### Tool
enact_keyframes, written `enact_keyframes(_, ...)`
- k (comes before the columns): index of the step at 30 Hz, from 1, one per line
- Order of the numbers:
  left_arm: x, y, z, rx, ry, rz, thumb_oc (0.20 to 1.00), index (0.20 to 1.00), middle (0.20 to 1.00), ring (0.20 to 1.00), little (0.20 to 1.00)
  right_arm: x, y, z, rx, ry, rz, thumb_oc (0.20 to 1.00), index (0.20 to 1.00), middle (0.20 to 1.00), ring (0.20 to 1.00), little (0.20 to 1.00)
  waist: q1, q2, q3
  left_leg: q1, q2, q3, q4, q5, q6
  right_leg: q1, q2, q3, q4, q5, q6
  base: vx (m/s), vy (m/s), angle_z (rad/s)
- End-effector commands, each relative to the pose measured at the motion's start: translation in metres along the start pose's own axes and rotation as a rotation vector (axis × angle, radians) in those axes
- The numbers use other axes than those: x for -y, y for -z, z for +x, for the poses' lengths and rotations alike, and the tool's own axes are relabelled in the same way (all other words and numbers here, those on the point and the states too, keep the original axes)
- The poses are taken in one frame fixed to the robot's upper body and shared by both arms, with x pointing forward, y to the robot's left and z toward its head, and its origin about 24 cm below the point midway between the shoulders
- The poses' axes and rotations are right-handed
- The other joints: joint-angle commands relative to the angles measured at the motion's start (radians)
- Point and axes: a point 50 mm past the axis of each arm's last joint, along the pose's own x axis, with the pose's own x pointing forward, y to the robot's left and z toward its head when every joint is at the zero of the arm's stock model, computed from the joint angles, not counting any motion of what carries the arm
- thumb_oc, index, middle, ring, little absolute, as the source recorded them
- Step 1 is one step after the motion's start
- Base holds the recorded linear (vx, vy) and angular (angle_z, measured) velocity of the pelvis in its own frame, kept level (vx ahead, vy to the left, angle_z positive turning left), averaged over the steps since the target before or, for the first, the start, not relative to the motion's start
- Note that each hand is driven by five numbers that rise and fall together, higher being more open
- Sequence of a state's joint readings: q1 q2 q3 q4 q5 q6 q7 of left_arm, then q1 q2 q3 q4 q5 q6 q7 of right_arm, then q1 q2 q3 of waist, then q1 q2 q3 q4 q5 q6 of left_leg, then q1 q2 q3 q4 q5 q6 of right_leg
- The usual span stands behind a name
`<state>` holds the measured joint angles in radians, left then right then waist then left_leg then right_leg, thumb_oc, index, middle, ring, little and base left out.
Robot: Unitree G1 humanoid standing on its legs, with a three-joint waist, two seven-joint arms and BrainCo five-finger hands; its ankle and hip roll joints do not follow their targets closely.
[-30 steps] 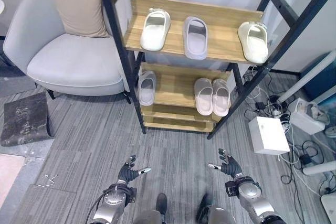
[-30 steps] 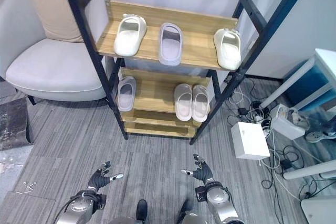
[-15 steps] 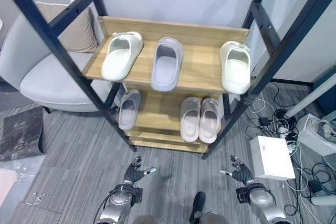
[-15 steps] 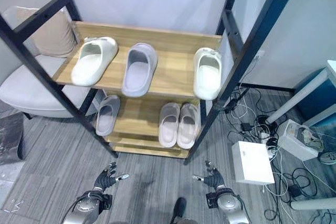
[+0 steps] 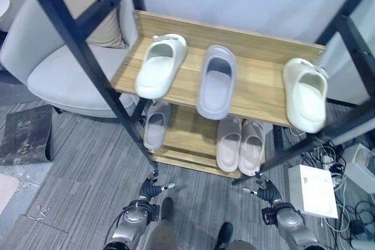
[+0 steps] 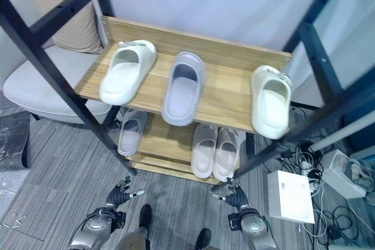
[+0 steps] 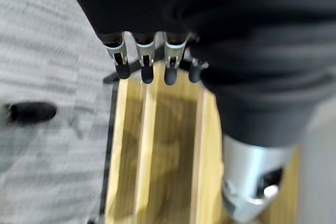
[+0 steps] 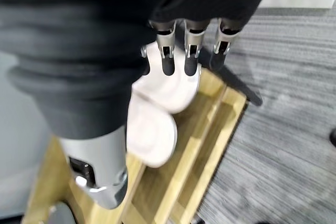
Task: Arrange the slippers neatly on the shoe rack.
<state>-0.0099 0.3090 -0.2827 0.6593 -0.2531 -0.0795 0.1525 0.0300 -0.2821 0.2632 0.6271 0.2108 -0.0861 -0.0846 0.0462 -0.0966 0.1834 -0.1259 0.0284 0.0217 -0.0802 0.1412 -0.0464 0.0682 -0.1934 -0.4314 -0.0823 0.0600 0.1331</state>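
Observation:
The shoe rack (image 5: 258, 95) has wooden shelves in a black frame. Its top shelf carries a cream slipper (image 5: 160, 65) at the left, a lavender-grey slipper (image 5: 216, 80) in the middle and a second cream slipper (image 5: 305, 93) at the right edge. One grey slipper (image 5: 154, 124) lies on the lower shelf at the left, and a pinkish pair (image 5: 240, 144) lies at the right. My left hand (image 5: 150, 191) and right hand (image 5: 266, 193) hang low before the rack, both open and holding nothing. The right wrist view shows the pinkish pair (image 8: 157, 114) past my fingers (image 8: 191, 51).
A grey armchair (image 5: 64, 68) with a beige cushion (image 5: 99, 19) stands left of the rack. A dark mat (image 5: 26, 133) lies on the floor at the left. On the floor at the right, a white box (image 5: 313, 190) sits among cables.
The camera has moved, so the rack looks larger in the picture. Both hands stay low and open. No slipper has moved on the shelves.

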Motion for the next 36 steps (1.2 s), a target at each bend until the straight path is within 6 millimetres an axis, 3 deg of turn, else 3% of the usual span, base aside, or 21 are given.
enact_keyframes(1,0.004,-0.015,0.003,0.077,0.025,0.050,1.000,1.000,1.000,1.000,1.000,0.004,-0.043,0.005,0.192,-0.015,-0.115,1.000,1.000,1.000,1.000,1.000,0.021,0.000,-0.010,0.087,0.032,0.029,0.032,-0.125,-0.024,-0.028,0.037,0.024,0.009,-0.038,0.008,0.00,0.080,-0.06)
enact_keyframes(3,0.004,-0.014,0.003,0.075,0.022,0.058,1.000,1.000,1.000,1.000,1.000,0.001,-0.051,0.004,0.230,-0.029,-0.171,1.000,1.000,1.000,1.000,1.000,0.022,-0.002,-0.009,0.092,0.029,0.032,0.027,-0.127,-0.021,-0.030,0.034,0.029,0.013,-0.037,0.011,0.00,0.097,-0.10)
enact_keyframes(4,-0.001,-0.016,0.003,0.090,0.011,0.079,1.000,1.000,1.000,1.000,1.000,0.002,-0.079,-0.005,0.378,-0.041,-0.359,1.000,1.000,1.000,1.000,1.000,0.020,-0.006,-0.006,0.101,0.023,0.038,0.022,-0.133,-0.015,-0.035,0.028,0.036,0.024,-0.033,0.019,-0.01,0.078,-0.05)
enact_keyframes(5,-0.001,-0.016,0.003,0.089,0.012,0.078,1.000,1.000,1.000,1.000,1.000,0.002,-0.078,-0.006,0.377,-0.041,-0.360,1.000,1.000,1.000,1.000,1.000,0.020,-0.006,-0.007,0.101,0.023,0.039,0.022,-0.133,-0.015,-0.036,0.028,0.036,0.025,-0.033,0.020,-0.01,0.145,-0.05)
enact_keyframes(7,-0.008,-0.016,0.002,0.099,-0.012,0.100,1.000,1.000,1.000,1.000,1.000,0.008,-0.109,-0.037,0.582,-0.067,-0.565,1.000,1.000,1.000,1.000,1.000,0.006,-0.014,-0.002,0.114,0.017,0.045,0.019,-0.146,-0.006,-0.045,0.022,0.053,0.047,-0.031,0.030,-0.01,0.103,-0.06)
enact_keyframes(12,-0.011,-0.011,0.002,0.085,-0.043,0.118,1.000,1.000,1.000,1.000,1.000,0.011,-0.139,-0.103,0.829,-0.132,-0.706,1.000,1.000,1.000,1.000,1.000,-0.043,-0.031,-0.012,0.128,0.005,0.060,0.016,-0.159,0.008,-0.069,0.014,0.083,0.078,-0.018,0.050,-0.02,0.081,-0.17)
enact_keyframes(18,-0.010,-0.006,-0.001,0.074,-0.042,0.121,1.000,1.000,1.000,1.000,1.000,0.014,-0.156,-0.131,0.936,-0.193,-0.717,1.000,1.000,1.000,1.000,1.000,-0.064,-0.038,-0.034,0.143,0.000,0.070,0.007,-0.165,0.012,-0.072,0.015,0.098,0.088,-0.010,0.060,0.00,0.056,-0.17)
enact_keyframes(19,-0.007,-0.003,-0.003,0.074,-0.033,0.108,1.000,1.000,1.000,1.000,1.000,0.018,-0.181,-0.139,1.062,-0.133,-0.744,1.000,1.000,1.000,1.000,1.000,-0.066,-0.039,-0.050,0.152,-0.003,0.073,0.006,-0.170,0.015,-0.069,0.015,0.100,0.085,-0.007,0.062,0.02,0.064,-0.02)
enact_keyframes(25,0.004,-0.001,-0.006,0.076,0.005,0.069,1.000,1.000,1.000,1.000,1.000,0.023,-0.245,-0.147,1.380,0.094,-0.623,1.000,1.000,1.000,1.000,1.000,-0.032,-0.030,-0.067,0.157,-0.008,0.065,0.005,-0.175,0.024,-0.055,0.008,0.080,0.081,-0.004,0.062,0.01,0.047,-0.07)
enact_keyframes(26,0.007,0.001,-0.008,0.069,0.020,0.069,1.000,1.000,1.000,1.000,1.000,0.021,-0.264,-0.148,1.467,0.171,-0.600,1.000,1.000,1.000,1.000,1.000,-0.012,-0.027,-0.069,0.157,-0.011,0.059,0.004,-0.175,0.027,-0.051,0.004,0.067,0.081,-0.004,0.061,0.02,0.039,0.04)
enact_keyframes(27,0.006,0.001,-0.007,0.071,0.018,0.068,1.000,1.000,1.000,1.000,1.000,0.021,-0.265,-0.147,1.470,0.171,-0.600,1.000,1.000,1.000,1.000,1.000,-0.014,-0.028,-0.067,0.158,-0.011,0.059,0.005,-0.176,0.027,-0.051,0.004,0.067,0.081,-0.004,0.061,0.02,0.032,0.06)
enact_keyframes(31,0.009,0.006,-0.010,0.048,0.029,0.066,1.000,1.000,1.000,1.000,1.000,0.011,-0.303,-0.148,1.602,0.254,-0.472,1.000,1.000,1.000,1.000,1.000,0.037,-0.028,-0.066,0.153,-0.018,0.037,0.004,-0.174,0.033,-0.041,-0.004,0.041,0.080,-0.002,0.059,0.02,0.024,0.21)
enact_keyframes(36,0.009,0.014,-0.013,0.020,0.045,0.081,1.000,1.000,1.000,1.000,1.000,0.008,-0.319,-0.134,1.580,0.281,-0.474,1.000,1.000,1.000,1.000,1.000,0.074,-0.036,-0.061,0.149,-0.024,0.018,0.008,-0.173,0.035,-0.034,-0.008,0.020,0.080,-0.004,0.057,0.02,0.016,0.18)
